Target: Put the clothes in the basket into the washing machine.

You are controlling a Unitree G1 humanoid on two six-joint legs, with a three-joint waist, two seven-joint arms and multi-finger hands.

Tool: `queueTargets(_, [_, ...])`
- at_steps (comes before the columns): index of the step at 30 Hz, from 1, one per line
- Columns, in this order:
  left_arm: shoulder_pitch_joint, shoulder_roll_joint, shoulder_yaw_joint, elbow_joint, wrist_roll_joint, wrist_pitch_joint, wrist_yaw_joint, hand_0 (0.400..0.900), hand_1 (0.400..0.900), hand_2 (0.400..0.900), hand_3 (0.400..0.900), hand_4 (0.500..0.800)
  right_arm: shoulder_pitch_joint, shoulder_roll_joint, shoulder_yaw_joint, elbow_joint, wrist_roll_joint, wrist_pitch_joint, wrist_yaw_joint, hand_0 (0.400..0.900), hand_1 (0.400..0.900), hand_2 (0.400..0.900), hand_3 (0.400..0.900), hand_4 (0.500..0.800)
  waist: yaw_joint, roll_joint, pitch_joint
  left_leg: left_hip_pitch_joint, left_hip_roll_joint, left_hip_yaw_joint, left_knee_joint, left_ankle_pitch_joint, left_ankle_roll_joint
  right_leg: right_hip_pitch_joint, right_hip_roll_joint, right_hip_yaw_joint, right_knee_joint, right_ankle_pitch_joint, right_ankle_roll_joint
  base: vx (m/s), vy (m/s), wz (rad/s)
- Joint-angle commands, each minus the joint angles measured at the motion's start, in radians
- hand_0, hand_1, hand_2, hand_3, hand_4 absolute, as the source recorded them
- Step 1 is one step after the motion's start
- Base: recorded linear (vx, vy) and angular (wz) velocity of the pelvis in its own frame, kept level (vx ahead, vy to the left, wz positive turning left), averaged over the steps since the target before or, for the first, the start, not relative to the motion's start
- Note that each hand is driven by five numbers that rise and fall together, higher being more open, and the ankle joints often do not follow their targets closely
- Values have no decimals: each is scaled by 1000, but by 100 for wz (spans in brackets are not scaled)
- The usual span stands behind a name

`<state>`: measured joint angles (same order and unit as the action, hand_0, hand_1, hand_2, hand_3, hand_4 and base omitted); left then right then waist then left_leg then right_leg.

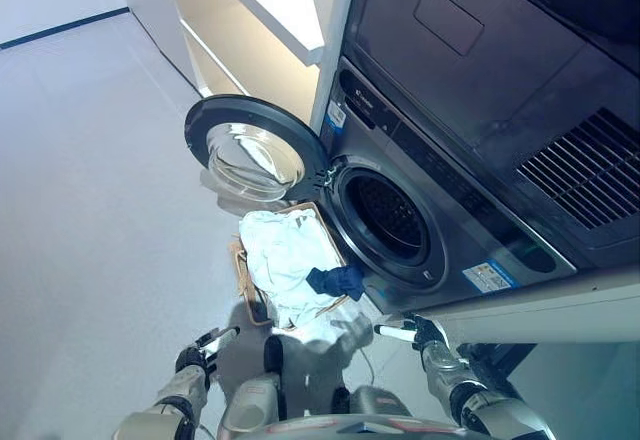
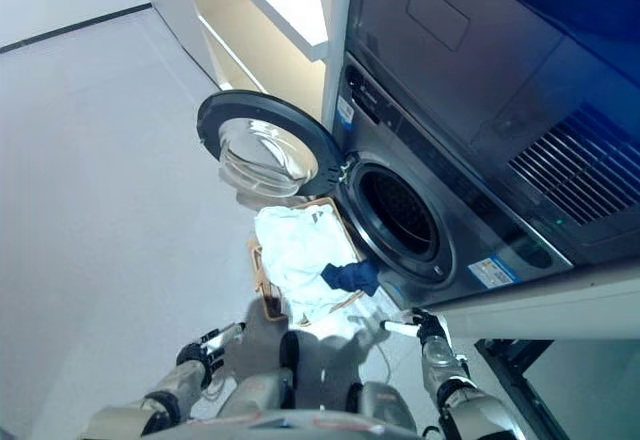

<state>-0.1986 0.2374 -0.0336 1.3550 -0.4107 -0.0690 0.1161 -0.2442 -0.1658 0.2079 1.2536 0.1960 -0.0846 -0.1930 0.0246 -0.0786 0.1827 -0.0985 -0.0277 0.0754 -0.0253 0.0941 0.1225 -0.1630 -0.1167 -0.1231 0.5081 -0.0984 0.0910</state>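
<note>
A tan basket stands on the floor in front of the washing machine. White clothes fill it, and a dark blue garment hangs over its edge nearest the machine. The machine's round door is swung wide open to the left, and the dark drum opening shows. My left hand hovers low at the bottom left, fingers straight, holding nothing. My right hand is at the bottom right below the drum, fingers extended and empty. Both hands are short of the basket.
A second dark appliance with a vent grille sits above the washer. A pale cabinet with a white shelf stands left of the machine. Grey floor stretches to the left of the basket.
</note>
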Motion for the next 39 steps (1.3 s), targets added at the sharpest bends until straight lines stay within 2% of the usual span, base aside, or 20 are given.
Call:
queueTargets(1, [-12,27,-4,18,8,-12,31,900,900,900,900,800,-56,-27,16,-73,-14,-29,-29,900,900,900,900,800,-4,15,79,-35,-12,-46,82,-124,-69,-10,38,24,-114,57,4,38,6,18])
queueTargets(2, [-22,26,-9,18,9,-14,32,900,900,900,900,800,-65,-30,27,-73,-20,-30,-28,900,900,900,900,800,-7,19,87,-29,-11,-49,72,-122,-74,-24,62,35,-155,26,0,50,-15,26])
queueTargets(4, [-34,26,-15,15,13,-17,33,900,900,900,900,800,-70,-36,45,-99,-26,-35,-29,900,900,900,900,800,-12,17,96,-25,-17,-54,73,-125,-83,-24,84,66,-297,32,5,69,-40,30])
queueTargets(6, [-33,21,-13,16,8,-21,34,900,900,900,900,800,-72,-35,57,-102,-29,-35,-24,900,900,900,900,800,-11,16,103,-25,-25,-60,84,-134,-87,-24,79,83,-395,69,17,72,-64,22])
queueTargets(9, [-25,11,-9,13,-6,-27,35,900,900,900,900,800,-74,-41,72,-108,-47,-33,-25,900,900,900,900,800,-5,10,109,-33,-43,-71,113,-150,-90,-8,69,95,-423,88,22,83,-105,23])
queueTargets(13, [-37,-10,-15,3,-38,-32,48,900,900,900,900,800,-136,-61,119,-118,-124,-19,-50,900,900,900,900,800,2,30,134,-64,-40,-83,109,-138,-102,-43,73,83,-401,90,11,7,-158,20])
queueTargets(19, [-87,-30,-54,-28,-64,-54,83,900,900,900,900,800,-290,-128,254,-128,-340,7,-120,900,900,900,900,800,5,67,191,-163,-33,-109,136,-117,-121,-143,71,52,-342,69,-6,-10,-127,14])
queueTargets(25, [-150,-25,-84,-67,-117,-72,86,900,900,900,900,800,-419,-178,327,-115,-391,3,-135,900,900,900,900,800,13,92,244,-257,-36,-118,180,-109,-127,-259,63,37,-240,39,-15,2,-63,12])
queueTargets(33, [-248,-11,-126,-129,-191,-108,105,900,900,900,900,800,-543,-211,332,-56,-361,0,-194,900,900,900,900,800,18,111,315,-414,-48,-125,283,-120,-131,-407,48,32,-139,20,-20,-15,-33,10])
queueTargets(39, [-336,-10,-163,-194,-242,-154,146,900,900,900,900,800,-647,-246,326,-18,-369,4,-310,900,900,900,900,800,20,137,337,-627,-62,-130,421,-146,-127,-614,31,37,-6,-4,-25,-26,-26,9])
